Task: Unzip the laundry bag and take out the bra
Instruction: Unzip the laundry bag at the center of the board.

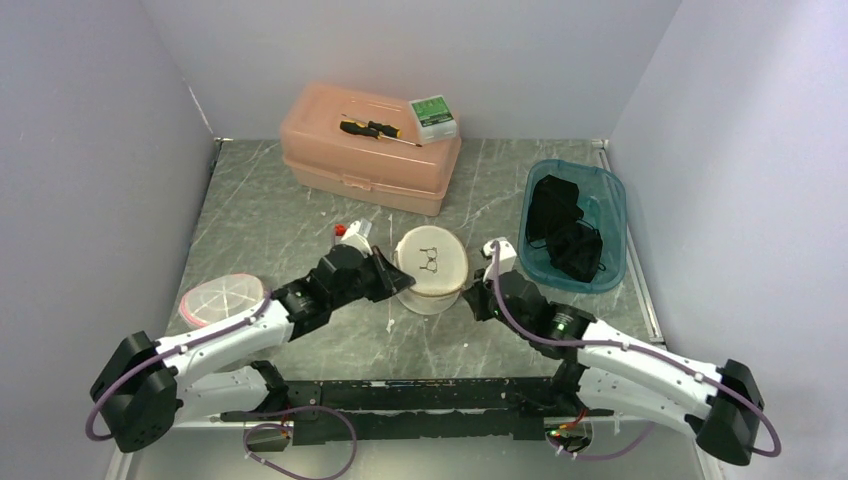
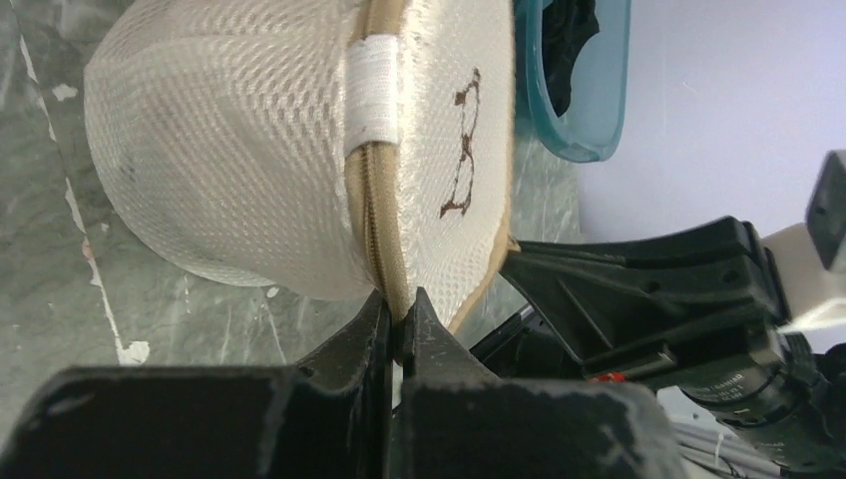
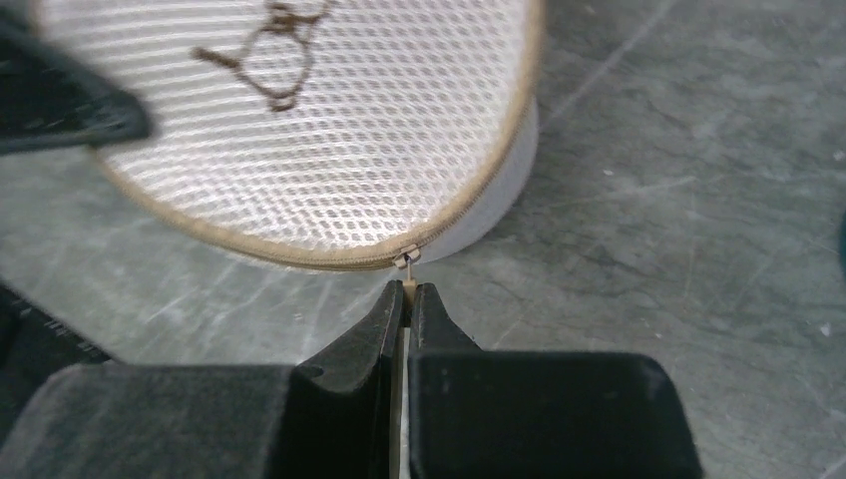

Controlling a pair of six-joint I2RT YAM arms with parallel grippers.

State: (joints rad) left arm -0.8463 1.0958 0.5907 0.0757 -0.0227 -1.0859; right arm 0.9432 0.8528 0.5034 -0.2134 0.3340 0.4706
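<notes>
Grey marble table [image 1: 300,200]. Round white mesh laundry bag [image 1: 432,258]: light, floppy. Tan zipper seam [image 2: 374,215] clamped in left gripper [image 2: 399,319]; tiny, slip-prone pull tab [image 3: 406,261] pinched by right gripper [image 3: 409,299].

No words, brands or numbers can be read anywhere. The one sign is a brown bra outline [image 1: 430,262] stitched on the flat top of the white mesh laundry bag [image 1: 450,248]. The small green-and-white box [image 1: 433,114] on the pink case [image 1: 360,150] carries print on its lid, too small to make out.
</notes>
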